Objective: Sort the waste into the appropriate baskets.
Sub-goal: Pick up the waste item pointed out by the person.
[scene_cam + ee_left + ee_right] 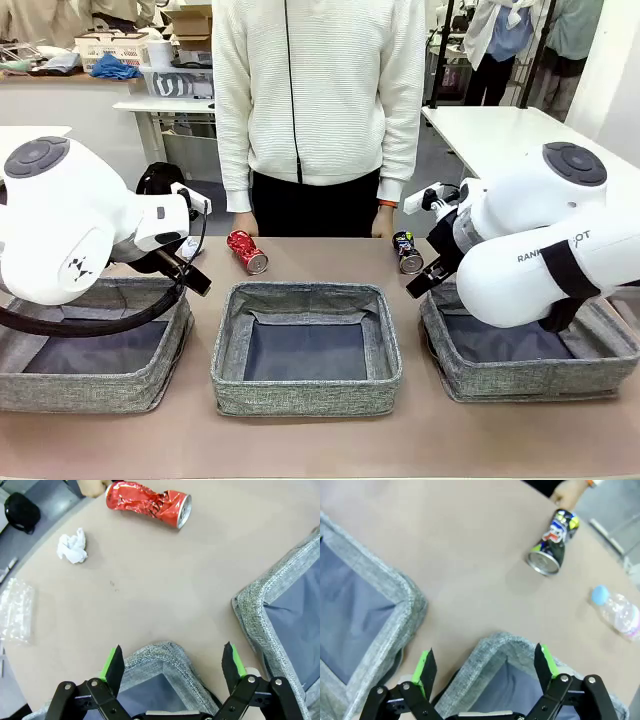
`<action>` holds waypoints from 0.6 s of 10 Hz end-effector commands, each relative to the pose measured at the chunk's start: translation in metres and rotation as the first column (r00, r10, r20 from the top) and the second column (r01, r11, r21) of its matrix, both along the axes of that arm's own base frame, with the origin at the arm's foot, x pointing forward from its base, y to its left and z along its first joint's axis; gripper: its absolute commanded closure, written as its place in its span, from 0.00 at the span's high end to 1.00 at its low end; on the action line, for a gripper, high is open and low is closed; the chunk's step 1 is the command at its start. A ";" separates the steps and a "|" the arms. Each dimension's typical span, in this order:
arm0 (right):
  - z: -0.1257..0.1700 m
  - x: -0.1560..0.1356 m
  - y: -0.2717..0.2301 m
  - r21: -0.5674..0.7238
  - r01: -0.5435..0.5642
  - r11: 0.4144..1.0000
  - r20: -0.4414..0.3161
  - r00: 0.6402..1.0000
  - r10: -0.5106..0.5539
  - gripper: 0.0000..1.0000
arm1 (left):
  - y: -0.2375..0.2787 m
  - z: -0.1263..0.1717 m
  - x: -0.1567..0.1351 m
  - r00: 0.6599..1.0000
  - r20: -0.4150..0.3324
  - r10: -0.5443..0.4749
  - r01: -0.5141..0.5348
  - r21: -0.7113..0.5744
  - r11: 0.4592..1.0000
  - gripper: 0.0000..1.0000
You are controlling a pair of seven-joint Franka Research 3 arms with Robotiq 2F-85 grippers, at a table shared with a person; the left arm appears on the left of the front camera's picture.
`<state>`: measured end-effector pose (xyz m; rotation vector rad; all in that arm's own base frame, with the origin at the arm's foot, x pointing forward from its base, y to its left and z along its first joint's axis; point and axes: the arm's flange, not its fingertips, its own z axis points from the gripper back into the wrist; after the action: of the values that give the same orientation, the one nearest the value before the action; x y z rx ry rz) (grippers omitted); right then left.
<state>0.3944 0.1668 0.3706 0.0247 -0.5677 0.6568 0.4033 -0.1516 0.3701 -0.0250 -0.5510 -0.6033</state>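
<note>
A crushed red can (pixel 247 252) (pixel 148 503) lies on the table behind the middle basket (pixel 306 346). A dark printed can (pixel 407 253) (pixel 553 542) lies farther right, with a person's hand touching its far end. In the left wrist view a crumpled white paper ball (pixel 72 546) and a crushed clear plastic bottle (pixel 16 611) lie on the table. A small clear bottle with a pink label (pixel 618 613) lies beyond the right basket (pixel 530 350) (pixel 520 670). My left gripper (pixel 172 666) hangs open over the left basket's corner (pixel 159 656). My right gripper (pixel 485 668) hangs open over the right basket's corner.
Three grey baskets stand in a row along the table's near side, the left one (pixel 95 345) under my left arm. A person in a white sweater (pixel 318 90) stands at the far edge. Bare tabletop lies between the baskets and the cans.
</note>
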 end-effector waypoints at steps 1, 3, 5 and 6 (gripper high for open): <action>0.000 0.000 0.000 0.000 0.000 1.000 0.000 1.000 0.000 1.00 | 0.000 0.000 0.000 1.000 0.000 0.000 0.000 0.000 1.000 1.00; 0.000 0.000 0.000 0.000 0.000 1.000 0.000 1.000 0.000 1.00 | 0.000 0.000 0.000 1.000 0.000 0.000 0.000 0.000 1.000 1.00; 0.000 0.000 0.000 0.000 0.000 1.000 0.000 1.000 0.000 1.00 | 0.000 0.000 0.000 1.000 0.000 0.000 0.000 0.000 1.000 1.00; 0.000 0.000 0.000 0.000 0.000 1.000 0.000 1.000 0.000 1.00 | 0.000 0.000 0.000 1.000 0.000 0.000 0.000 0.000 1.000 1.00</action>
<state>0.3944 0.1669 0.3706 0.0242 -0.5677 0.6575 0.4033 -0.1515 0.3701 -0.0252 -0.5510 -0.6029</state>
